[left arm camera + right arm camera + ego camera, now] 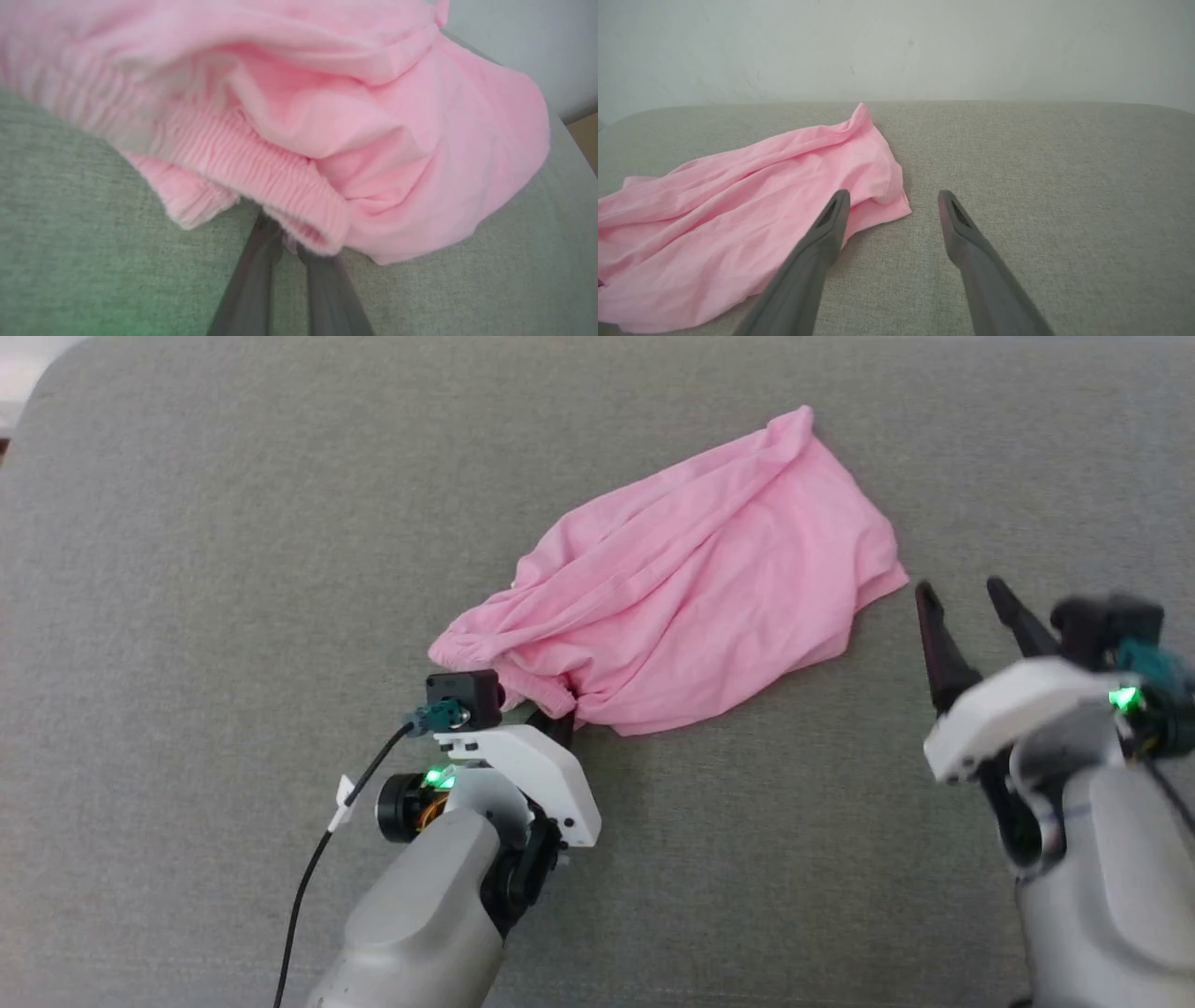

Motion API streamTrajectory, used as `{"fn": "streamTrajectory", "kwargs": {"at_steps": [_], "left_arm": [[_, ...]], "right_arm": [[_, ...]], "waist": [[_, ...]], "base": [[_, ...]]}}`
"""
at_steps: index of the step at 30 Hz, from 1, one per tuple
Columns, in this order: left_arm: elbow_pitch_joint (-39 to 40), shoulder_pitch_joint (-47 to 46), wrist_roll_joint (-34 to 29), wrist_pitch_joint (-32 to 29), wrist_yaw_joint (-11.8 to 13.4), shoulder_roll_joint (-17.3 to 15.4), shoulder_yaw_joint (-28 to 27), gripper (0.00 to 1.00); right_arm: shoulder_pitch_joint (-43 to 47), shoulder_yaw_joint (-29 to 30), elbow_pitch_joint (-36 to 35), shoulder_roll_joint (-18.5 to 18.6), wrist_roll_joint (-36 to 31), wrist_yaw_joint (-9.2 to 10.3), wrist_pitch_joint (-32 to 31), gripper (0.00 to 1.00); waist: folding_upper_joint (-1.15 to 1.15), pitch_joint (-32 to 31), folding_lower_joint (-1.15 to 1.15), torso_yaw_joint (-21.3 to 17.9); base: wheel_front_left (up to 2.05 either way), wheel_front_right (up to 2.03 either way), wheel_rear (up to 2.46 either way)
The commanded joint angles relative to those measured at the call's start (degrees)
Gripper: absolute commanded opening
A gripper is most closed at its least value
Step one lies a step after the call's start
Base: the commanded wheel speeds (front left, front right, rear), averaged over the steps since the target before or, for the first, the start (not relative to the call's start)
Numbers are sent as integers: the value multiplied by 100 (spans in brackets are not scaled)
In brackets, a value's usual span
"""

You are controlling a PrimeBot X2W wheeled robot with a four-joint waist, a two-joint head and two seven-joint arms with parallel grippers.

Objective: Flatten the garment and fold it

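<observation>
The garment is a wrinkled pink piece lying bunched on the grey cloth surface, stretched from near centre toward the far right. Its gathered elastic edge faces my left arm. My left gripper is at that edge, its two dark fingers drawn close together with a fold of the elastic band pinched at their tips. My right gripper stands open just right of the garment's right corner, above the surface, with nothing between its fingers.
The grey-green padded surface spreads wide on all sides of the garment. A pale wall rises behind its far edge. A black cable trails from my left wrist.
</observation>
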State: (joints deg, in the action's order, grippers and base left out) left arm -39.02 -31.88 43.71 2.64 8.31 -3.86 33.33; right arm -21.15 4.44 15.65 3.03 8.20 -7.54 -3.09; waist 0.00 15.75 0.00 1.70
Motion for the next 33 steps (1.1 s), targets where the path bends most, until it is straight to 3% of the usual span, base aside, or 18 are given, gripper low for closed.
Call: {"fn": "streamTrajectory", "kwargs": {"at_steps": [1, 9, 14, 15, 16, 17, 18, 19, 20, 23, 27, 33], "left_arm": [[-160, 118, -13, -75, -47, 80, 167, 0], [-70, -78, 23, 95, -94, 94, 373, 0], [10, -146, 110, 154, -93, 96, 486, 0], [43, -178, 148, 184, -83, 97, 543, 0], [50, -190, 162, 198, -76, 97, 569, 0], [50, -190, 162, 198, -76, 97, 569, 0], [55, -201, 176, 210, -70, 97, 591, 0], [55, -210, 189, 224, -64, 97, 610, 0], [48, -216, 198, 238, -59, 97, 627, 0], [16, -216, 216, 256, -66, 97, 665, 0], [-13, -190, 205, 260, -99, 31, 700, 0], [211, 2, 225, 177, -72, -283, 681, 0]], "right_arm": [[-362, 96, 299, -14, -108, 5, -87, 100], [-1729, 646, 1999, -15, -453, 5, -978, 100], [-2182, 885, 2654, -15, -860, 5, -1549, 100], [-2338, 876, 2883, -15, -1169, 5, -1937, 100], [-2402, 848, 2968, -15, -1281, 5, -2118, 92], [-2402, 848, 2968, -15, -1281, 5, -2118, 92], [-2450, 807, 3038, -13, -1387, 5, -2298, 45], [-2481, 761, 3094, -3, -1473, 5, -2473, 15], [-2494, 725, 3121, 17, -1539, 5, -2614, 0], [-2457, 631, 3023, 51, -1573, 5, -2690, 0], [-2170, 561, 2646, 65, -1301, 5, -2333, 0], [-1134, 314, 1470, 26, -529, 5, -2071, 0]], "waist": [[0, 80, 0, 122], [0, 275, 0, 459], [0, 363, 0, 573], [0, 402, 0, 597], [0, 416, 0, 605], [0, 416, 0, 605], [0, 425, 0, 607], [0, 427, 0, 606], [0, 421, 0, 601], [0, 371, 0, 561], [0, 208, 0, 467], [0, -141, 0, 243]], "base": [[0, 0, 0], [0, 0, 0], [0, 0, 0], [0, 0, 0], [0, 0, 0], [0, 0, 0], [0, 0, 0], [0, 0, 0], [0, 0, 0], [0, 0, 0], [0, 0, 0], [0, 0, 0]]}}
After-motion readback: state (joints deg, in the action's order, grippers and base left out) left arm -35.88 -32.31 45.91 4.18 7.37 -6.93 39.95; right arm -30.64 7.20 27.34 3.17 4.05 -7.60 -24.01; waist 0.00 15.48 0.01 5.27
